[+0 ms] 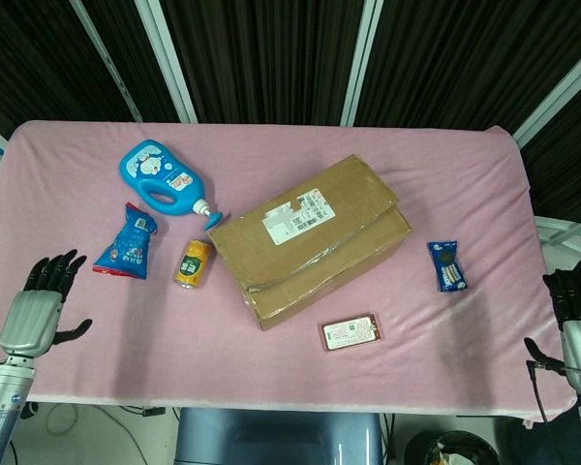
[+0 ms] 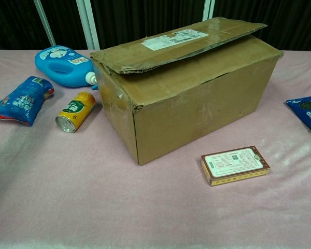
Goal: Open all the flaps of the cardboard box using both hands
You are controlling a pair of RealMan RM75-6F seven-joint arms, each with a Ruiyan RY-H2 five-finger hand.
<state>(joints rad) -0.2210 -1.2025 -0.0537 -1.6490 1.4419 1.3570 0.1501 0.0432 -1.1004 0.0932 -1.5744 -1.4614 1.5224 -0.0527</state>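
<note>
Table (image 1: 445, 174): we see a pink cloth covering the whole top.
Cardboard box (image 1: 315, 237): we find it near the table's middle, set at an angle to the edges. Its top flaps lie down; the chest view shows the uppermost flap (image 2: 181, 44) lifted slightly along its near edge. A white label (image 1: 300, 215) sits on that flap.
Left hand (image 1: 41, 305): we see it at the near left corner, over the table's near edge, well apart from the box. Its fingers are spread and it holds nothing.
Right hand (image 1: 578, 325): we see it at the near right corner, just past the right edge, well apart from the box. Its dark fingers point away from us and nothing is in its grasp.
Blue bottle (image 1: 160, 179): lies on its side toward the far left corner, its nozzle close to the box's left corner.
Blue snack bag (image 1: 128, 242): lies near the left edge, nearer us than the bottle.
Yellow can (image 1: 194, 263): lies on its side between the snack bag and the box.
Small flat carton (image 1: 351, 332): lies beside the box, toward the near edge.
Blue biscuit pack (image 1: 448, 265): lies between the box and the right edge.
</note>
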